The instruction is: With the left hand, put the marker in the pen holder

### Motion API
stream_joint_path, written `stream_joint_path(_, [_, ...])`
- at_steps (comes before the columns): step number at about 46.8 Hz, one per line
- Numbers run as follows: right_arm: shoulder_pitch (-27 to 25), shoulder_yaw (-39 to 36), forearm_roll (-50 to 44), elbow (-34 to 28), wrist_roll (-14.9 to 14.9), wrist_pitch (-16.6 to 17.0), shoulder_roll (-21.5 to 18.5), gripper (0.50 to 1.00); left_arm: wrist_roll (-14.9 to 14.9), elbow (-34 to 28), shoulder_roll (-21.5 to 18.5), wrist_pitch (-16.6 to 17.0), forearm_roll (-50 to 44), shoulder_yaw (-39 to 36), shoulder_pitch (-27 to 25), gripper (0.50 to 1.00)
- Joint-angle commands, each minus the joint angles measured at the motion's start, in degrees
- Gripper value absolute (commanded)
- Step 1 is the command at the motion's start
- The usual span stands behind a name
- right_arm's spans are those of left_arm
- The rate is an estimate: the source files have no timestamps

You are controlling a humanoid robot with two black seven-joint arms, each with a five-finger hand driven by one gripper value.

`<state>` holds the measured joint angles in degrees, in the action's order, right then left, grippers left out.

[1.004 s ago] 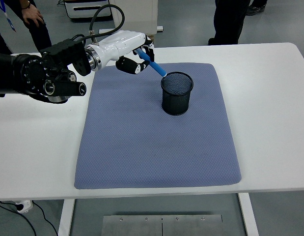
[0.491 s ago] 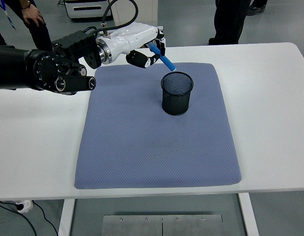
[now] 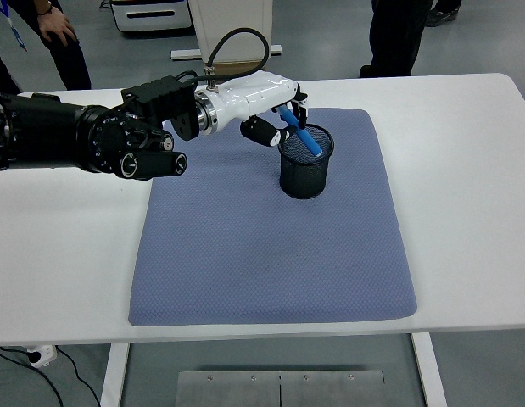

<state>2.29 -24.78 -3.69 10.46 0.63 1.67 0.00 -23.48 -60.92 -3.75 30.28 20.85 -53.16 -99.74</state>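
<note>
Left hand (image 3: 275, 114) at the far-left rim of the pen holder (image 3: 305, 174), fingers clamped on a blue marker (image 3: 298, 136). Marker tilted, lower tip over the holder's open mouth, seemingly just inside the rim; depth hard to judge. Holder upright on the blue mat (image 3: 270, 254), on the white table (image 3: 67, 254). To finish well: bring the marker nearer upright, lower until the tip is well inside, then open the fingers without nudging the light mesh holder. Right hand not in view.
</note>
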Motion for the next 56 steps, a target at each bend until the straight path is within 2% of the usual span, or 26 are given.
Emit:
stream_joint_path(1, [0.0,0.0,0.0,0.0,0.1,0.0,0.0,1.000,0.1,0.7,0.4,-0.4,0.0,0.0,0.5,0.500])
stream_joint_path(8, [0.0,0.0,0.0,0.0,0.1,0.0,0.0,1.000,0.2,1.9,0.8,-0.8,0.0,0.1,0.9,0.500])
stream_joint_path(9, [0.0,0.0,0.0,0.0,0.0,0.0,0.0,1.000,0.2,1.9,0.8,-0.8,0.0,0.2,0.9,0.757])
stream_joint_path(12, [0.0,0.0,0.0,0.0,0.0,0.0,0.0,1.000,0.2,1.9,0.8,-0.8,0.0,1.1,1.0,0.967])
stream_joint_path(13, [0.0,0.0,0.0,0.0,0.0,0.0,0.0,1.000,0.2,1.9,0.8,-0.8,0.0,1.4,1.0,1.000])
stream_joint_path(17, [0.0,0.0,0.0,0.0,0.0,0.0,0.0,1.000,0.2,1.9,0.8,-1.0,-0.1,2.6,1.3,1.000])
stream_joint_path(22, [0.0,0.0,0.0,0.0,0.0,0.0,0.0,1.000,0.2,2.0,0.6,-2.9,-0.2,3.4,1.3,1.000])
stream_joint_path(31, [0.0,0.0,0.0,0.0,0.1,0.0,0.0,1.000,0.2,4.3,-0.6,-2.9,-1.7,5.9,1.4,1.000])
stream_joint_path(43, [0.0,0.0,0.0,0.0,0.0,0.0,0.0,1.000,0.2,6.6,-4.8,-4.0,-9.9,14.0,4.0,1.000])
stream_joint_path(47, [0.0,0.0,0.0,0.0,0.0,0.0,0.0,1.000,0.2,7.7,-5.9,-5.2,-11.2,16.7,5.6,1.000])
stream_joint_path(48, [0.0,0.0,0.0,0.0,0.0,0.0,0.0,1.000,0.2,8.6,-7.4,-7.2,-12.9,19.7,7.3,1.000])
stream_joint_path(56, [0.0,0.0,0.0,0.0,0.0,0.0,0.0,1.000,0.2,13.4,-10.7,-12.7,-17.6,29.3,12.8,1.000])
